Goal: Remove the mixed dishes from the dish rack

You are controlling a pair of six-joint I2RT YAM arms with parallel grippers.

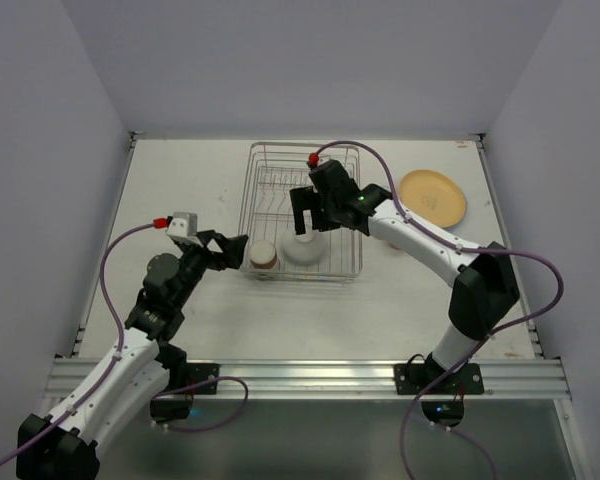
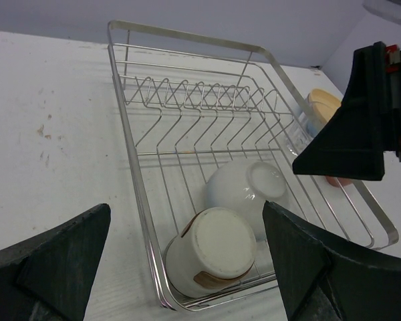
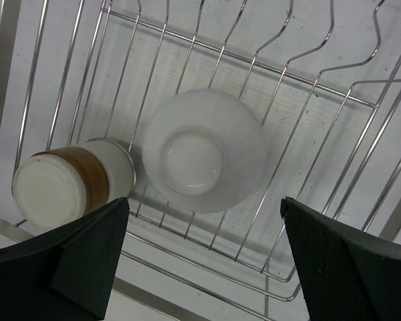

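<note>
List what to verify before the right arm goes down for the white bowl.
1. The right gripper open: ok.
2. The white bowl centred between its fingers: ok.
3. Bowl clear of the plate tines of the dish rack: ok.
4. A gap between bowl and brown cup: cannot tell.
5. The left gripper off the bowl, open beside the cup: ok.

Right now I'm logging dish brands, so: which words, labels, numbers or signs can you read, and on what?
None: no readable text on the white bowl, the small brown cup, the dish rack or the yellow-orange plate.
</note>
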